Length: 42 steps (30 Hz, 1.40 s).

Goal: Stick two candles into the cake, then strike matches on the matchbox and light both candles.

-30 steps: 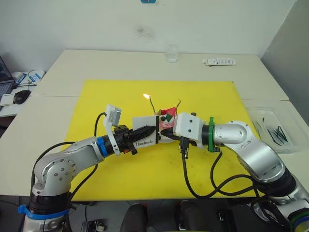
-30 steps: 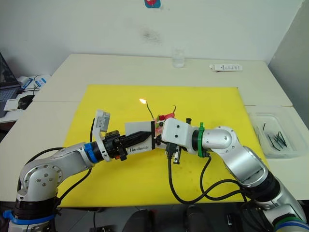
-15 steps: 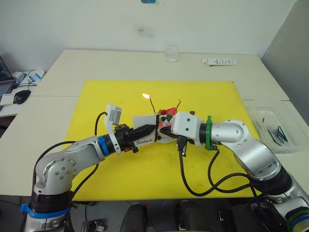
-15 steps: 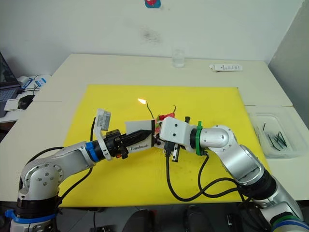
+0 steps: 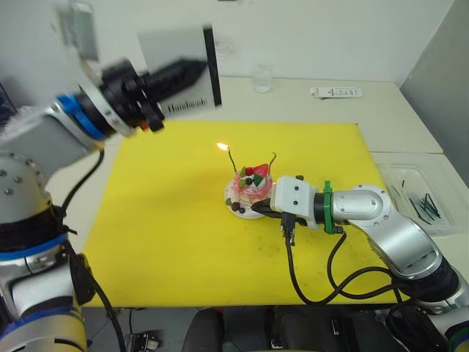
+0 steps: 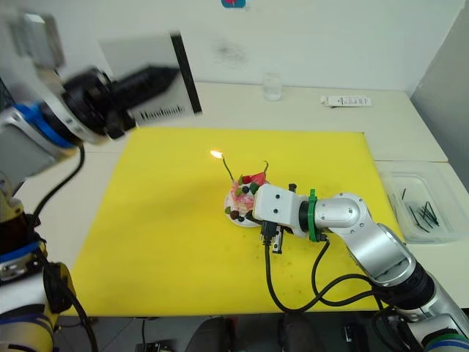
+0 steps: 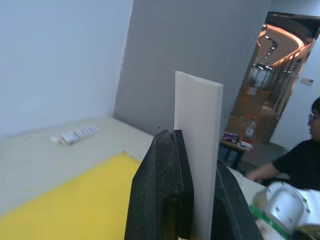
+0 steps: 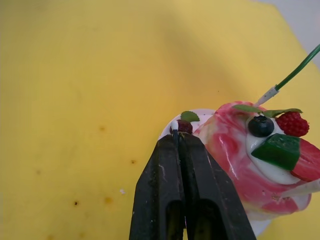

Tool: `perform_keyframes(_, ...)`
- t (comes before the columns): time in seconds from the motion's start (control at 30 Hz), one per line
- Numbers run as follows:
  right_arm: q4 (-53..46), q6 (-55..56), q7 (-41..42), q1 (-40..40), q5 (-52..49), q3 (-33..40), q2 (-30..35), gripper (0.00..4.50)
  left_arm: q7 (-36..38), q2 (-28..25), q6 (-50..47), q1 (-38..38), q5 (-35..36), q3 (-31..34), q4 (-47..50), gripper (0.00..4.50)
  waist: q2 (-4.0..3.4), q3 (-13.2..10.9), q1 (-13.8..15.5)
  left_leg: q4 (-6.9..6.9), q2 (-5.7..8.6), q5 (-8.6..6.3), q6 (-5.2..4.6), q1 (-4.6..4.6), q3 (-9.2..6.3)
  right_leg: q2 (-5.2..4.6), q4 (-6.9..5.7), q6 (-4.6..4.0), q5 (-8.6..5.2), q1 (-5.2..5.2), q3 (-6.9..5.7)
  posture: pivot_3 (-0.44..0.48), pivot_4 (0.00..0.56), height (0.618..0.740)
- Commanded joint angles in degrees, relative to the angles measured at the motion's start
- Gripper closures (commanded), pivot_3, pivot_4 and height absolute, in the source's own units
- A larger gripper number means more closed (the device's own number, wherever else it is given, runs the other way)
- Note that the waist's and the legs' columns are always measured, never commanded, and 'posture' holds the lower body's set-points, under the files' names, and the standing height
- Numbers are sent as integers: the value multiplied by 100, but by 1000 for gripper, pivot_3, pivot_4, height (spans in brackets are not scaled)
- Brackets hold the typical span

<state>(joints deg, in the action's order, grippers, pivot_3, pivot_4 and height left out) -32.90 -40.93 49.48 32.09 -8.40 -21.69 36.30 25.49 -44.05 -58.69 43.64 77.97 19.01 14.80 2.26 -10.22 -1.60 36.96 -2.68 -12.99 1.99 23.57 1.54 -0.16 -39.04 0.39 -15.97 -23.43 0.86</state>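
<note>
One small round pink cake [image 5: 251, 188] sits on a white plate [image 5: 242, 210] near the middle of a yellow mat [image 5: 168, 220] on the pale tabletop [image 5: 132, 95]. The cake is layered, glossy with white cream, and topped with a red strawberry, dark round berries and a green leaf. Two thin wire-like candles rise from its top, roughly upright: the left candle [image 5: 231, 159] leans slightly and carries a small flame at its tip, the right candle [image 5: 272, 158] has a hooked dark tip with no flame.

The left hand [image 5: 192, 70] is raised high above the far left of the mat, its two black fingers clamped on one flat white matchbox [image 5: 179, 55]. The box stands on edge, its black strip running vertically on the right side.

The right hand [image 8: 179, 142] lies low beside the cake's plate, fingers pressed together on a thin dark match [image 8: 175, 136] pointing at the cake's base.

One clear tray [image 5: 414, 194] of black sticks sits at the tabletop's right edge.
</note>
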Motion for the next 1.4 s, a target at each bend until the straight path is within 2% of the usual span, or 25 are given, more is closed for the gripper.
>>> perform_keyframes(0.03, -344, -111, -101, -43, -130, 297, 30, 4454, 7, -188, -159, -352, 402, 190, 421, 4500, 0, 0, 0, 0, 1, 0, 0, 1, 1, -1, 2, 0, 0, 0, 0, 0, 150, 740)
perform_keyframes(0.2, -546, -331, -199, -119, -267, 562, 84, 4454, -20, -303, -252, -1232, 672, 269, 612, 4500, 0, 0, -2, -1, 1, 0, 0, -3, 0, -3, -1, -2, 1, 1, 0, 0, 150, 740)
perform_keyframes(0.4, -758, -548, -224, -210, -519, 906, 211, 4454, 349, -486, -308, -2269, 365, 53, 1155, 4500, 0, 0, 2, 1, 5, 0, 0, -3, 7, -3, 4, -2, 1, 2, 6, 0, 150, 740)
perform_keyframes(0.57, -863, -658, -236, -288, -719, 1260, 474, 4454, 935, -728, -201, -3347, -187, -94, 1567, 4500, -1, 0, 2, -1, 3, 0, 0, -8, 10, -3, 4, -1, 0, 2, 7, 0, 150, 740)
perform_keyframes(0.7, -751, -677, -347, -114, -750, 1495, 579, 4454, 1398, -772, 61, -4033, -848, -454, 1922, 4500, -1, 0, 4, -1, 3, 0, 0, -11, 10, -3, 3, -3, -6, 3, 7, 0, 150, 740)
perform_keyframes(1.0, -421, -552, -656, 420, -574, 1417, 507, 4454, 1122, -46, 235, -3721, -946, -1025, 1897, 4500, 0, 0, 9, 4, 4, 1, -1, -13, 12, -1, 3, -12, 0, 9, 10, 0, 150, 740)
perform_keyframes(1.4, -100, -260, -746, 681, -371, 1169, 425, 4454, 1126, 72, 227, -3502, -1017, -1142, 1802, 4500, 0, 0, 6, 0, 0, 0, -2, -12, 10, 5, 6, -12, -1, 8, 9, 0, 150, 740)
